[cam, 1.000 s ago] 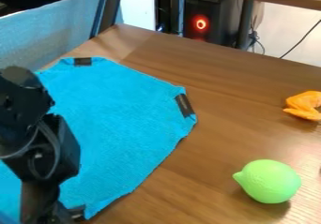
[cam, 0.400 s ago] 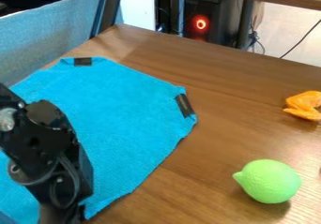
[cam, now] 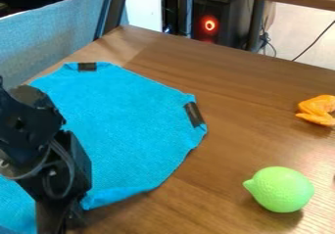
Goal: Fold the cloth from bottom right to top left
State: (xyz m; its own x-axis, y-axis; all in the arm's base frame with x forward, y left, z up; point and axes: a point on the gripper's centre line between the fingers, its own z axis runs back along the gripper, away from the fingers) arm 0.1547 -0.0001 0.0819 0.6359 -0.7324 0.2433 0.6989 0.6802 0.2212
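The arm [cam: 26,125] slants down at left, jaws low by the cloth [cam: 131,130].

cloth [cam: 124,125], one. bright blue, finely textured, matt. you have it spread mostly flat on the brown wood table [cam: 255,91], over the left and middle of your view, its lower left part running to the view's left edge and partly hidden. one dark patch [cam: 87,67] at the top corner, a second dark patch [cam: 194,114] at the right corner. from there you can follow the edge, slanting down and left. at the bottom you see the edge curled up in a thick, rounded roll.
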